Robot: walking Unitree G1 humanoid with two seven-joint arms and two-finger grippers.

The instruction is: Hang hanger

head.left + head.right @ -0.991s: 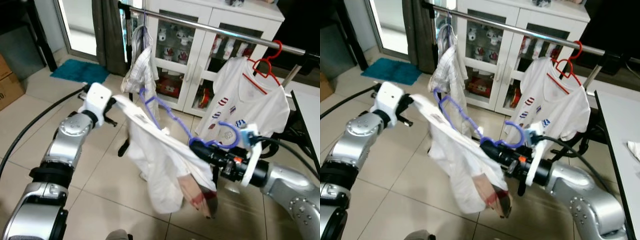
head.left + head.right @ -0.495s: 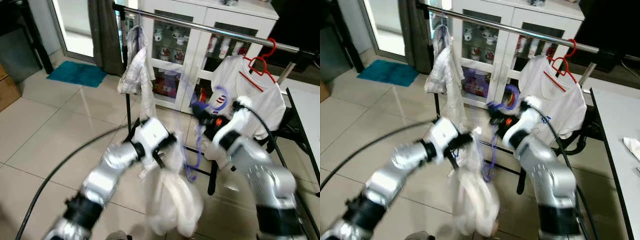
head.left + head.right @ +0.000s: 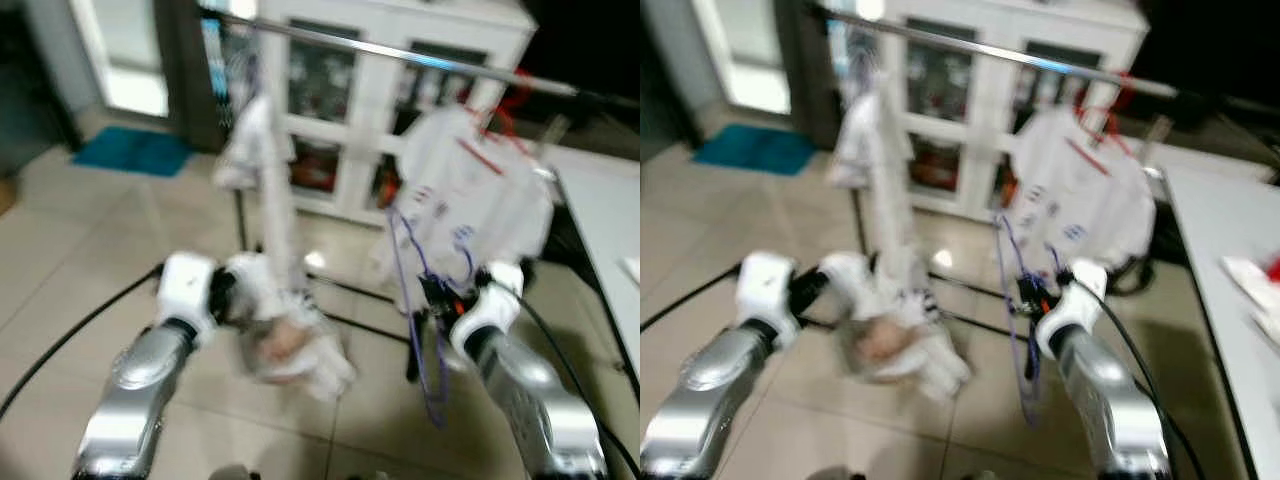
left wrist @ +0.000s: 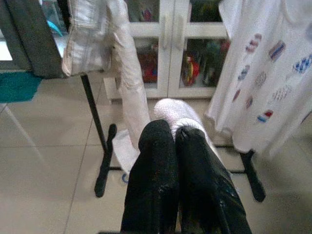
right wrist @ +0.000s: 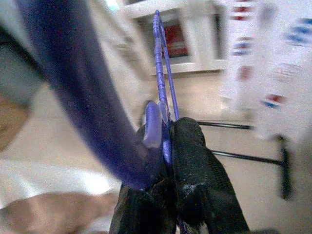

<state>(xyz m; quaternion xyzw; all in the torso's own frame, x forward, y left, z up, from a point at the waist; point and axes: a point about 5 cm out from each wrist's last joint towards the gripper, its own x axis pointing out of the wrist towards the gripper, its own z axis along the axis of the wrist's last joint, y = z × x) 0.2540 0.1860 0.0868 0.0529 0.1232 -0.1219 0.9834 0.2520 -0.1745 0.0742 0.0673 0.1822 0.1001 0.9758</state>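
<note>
Bright daylight indoors; both eye views motion-blurred, left wrist view sharp.

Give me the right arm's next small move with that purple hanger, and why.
Probably carry the right gripper to the right, toward the table, still low. It is shut on the purple hanger, which dangles low beside the white T-shirt, well below the rail.
</note>
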